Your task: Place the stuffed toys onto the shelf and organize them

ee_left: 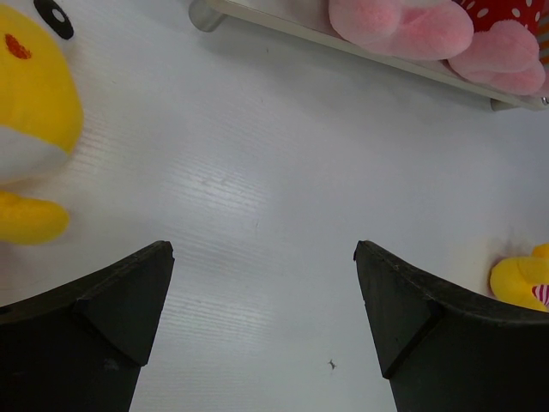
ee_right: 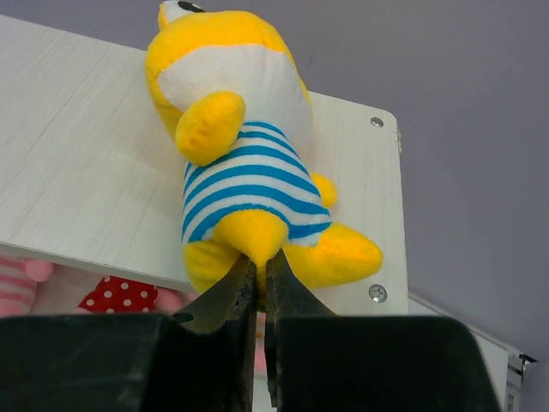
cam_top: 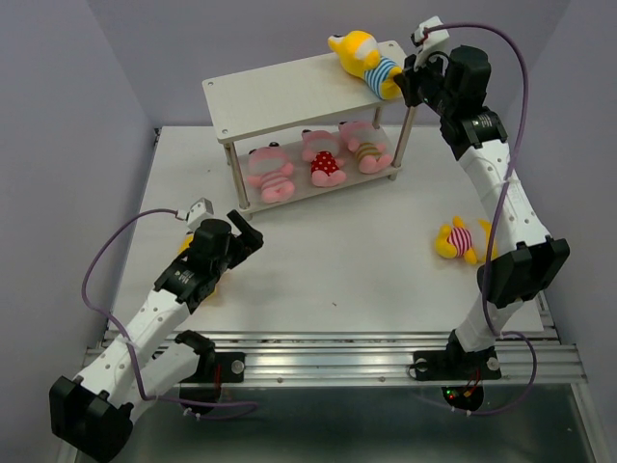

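Black fingers of the right gripper (ee_right: 260,262) fill the foreground of its wrist view. They are pressed almost together and pinch the yellow bottom end of the blue-striped toy (ee_right: 249,172), between its legs. That toy lies on the top board of the shelf (ee_right: 77,172) at its right end, with its head toward the far left and its feet at the board's right edge.

From above, the shelf (cam_top: 280,92) stands at the far side of the table (cam_top: 337,289). On its lower board three toys lie in a row with their feet toward the near side: the pink-striped toy (cam_top: 270,174) on the left, the polka-dot toy (cam_top: 325,161) in the middle and the brown-striped toy (cam_top: 366,152) on the right.

The left gripper (cam_top: 246,231) hangs over bare table just near of the shelf's left end. Its jaws are spread wide with nothing between them. Just to its left lies a yellow toy (ee_left: 30,112), mostly hidden under the arm in the overhead view.

Another yellow doll (cam_top: 460,239), in pink stripes, lies on the table at the right, close beside the right arm and well apart from the shelf.
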Robot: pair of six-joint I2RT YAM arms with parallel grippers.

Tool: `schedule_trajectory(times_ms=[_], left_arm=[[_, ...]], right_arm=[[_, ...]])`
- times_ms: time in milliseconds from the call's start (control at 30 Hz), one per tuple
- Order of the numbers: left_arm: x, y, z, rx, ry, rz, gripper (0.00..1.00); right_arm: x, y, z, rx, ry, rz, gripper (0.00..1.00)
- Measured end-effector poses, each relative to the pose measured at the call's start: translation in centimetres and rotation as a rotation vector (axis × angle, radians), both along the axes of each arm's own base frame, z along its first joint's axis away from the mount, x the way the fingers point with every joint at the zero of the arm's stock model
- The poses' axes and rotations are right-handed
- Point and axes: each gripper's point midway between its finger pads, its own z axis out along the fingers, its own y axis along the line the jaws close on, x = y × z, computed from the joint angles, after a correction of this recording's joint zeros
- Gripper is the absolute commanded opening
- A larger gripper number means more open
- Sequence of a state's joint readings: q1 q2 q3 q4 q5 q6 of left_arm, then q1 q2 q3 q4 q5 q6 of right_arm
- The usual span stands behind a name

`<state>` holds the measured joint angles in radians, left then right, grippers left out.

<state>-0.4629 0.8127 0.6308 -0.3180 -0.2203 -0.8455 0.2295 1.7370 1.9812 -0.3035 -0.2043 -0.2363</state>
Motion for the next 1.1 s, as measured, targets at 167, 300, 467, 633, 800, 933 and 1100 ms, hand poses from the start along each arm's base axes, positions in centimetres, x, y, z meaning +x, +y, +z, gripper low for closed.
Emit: schedule_trajectory(times_ms=[167, 300, 467, 633, 800, 933, 1100], left_arm=[[0.02, 0.0, -0.12, 0.002, 0.004, 0.001, 0.99], [0.02, 0.0, -0.14, 0.003, 0.005, 0.0, 0.99], [0.02, 0.0, -0.14, 0.003, 0.005, 0.001, 0.99], [0.02, 0.01, -0.13, 0.003, 0.005, 0.001, 0.99], [0.03, 0.04, -0.13, 0.003, 0.004, 0.002, 0.99], [0.03, 0.04, -0.13, 0.004, 0.004, 0.003, 0.99], [0.04, 0.07, -0.13, 0.004, 0.004, 0.004, 0.99]], right_arm=[[-0.01, 0.03, 0.02, 0.026, 0.01, -0.008, 0.04], [-0.02, 0.05, 0.01, 0.057, 0.024, -0.017, 0.09], [0.17, 0.08, -0.12, 0.094, 0.039, -0.029, 0.09], [0.76, 0.39, -0.47, 0.127, 0.05, -0.03, 0.12], [0.82, 0.66, -0.52, 0.142, 0.057, -0.02, 0.15], [0.82, 0.66, -0.52, 0.142, 0.057, -0.02, 0.27], [0.82, 0.65, -0.54, 0.14, 0.057, -0.02, 0.45]])
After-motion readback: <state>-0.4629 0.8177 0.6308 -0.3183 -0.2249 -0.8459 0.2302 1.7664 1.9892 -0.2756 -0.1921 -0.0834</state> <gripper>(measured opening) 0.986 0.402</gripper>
